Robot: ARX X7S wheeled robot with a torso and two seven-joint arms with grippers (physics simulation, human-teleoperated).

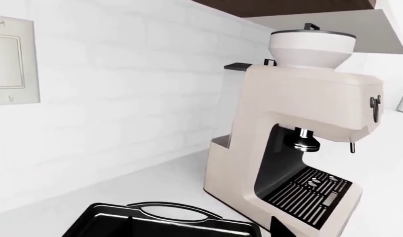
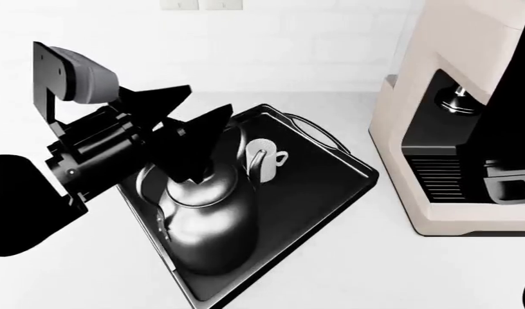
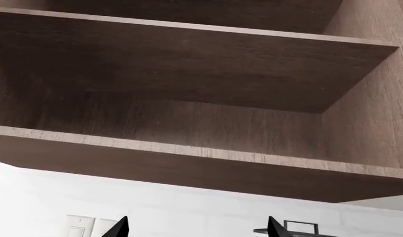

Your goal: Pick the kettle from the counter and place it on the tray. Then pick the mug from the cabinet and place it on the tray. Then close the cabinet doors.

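With kettle (image 2: 206, 225) and mug (image 2: 262, 158) both on the black tray (image 2: 331, 187), the empty right gripper (image 3: 196, 228) faces the open cabinet (image 3: 188, 98) with fingers spread, whose stiff, light doors, unseen here, probably push best at their outer edges.

Kettle (image 2: 202, 219) and mug (image 2: 262, 158) sit together on the tray (image 2: 331, 187), mug behind the kettle; the espresso machine (image 2: 451, 129) stands right of the tray on the counter (image 2: 349, 270)
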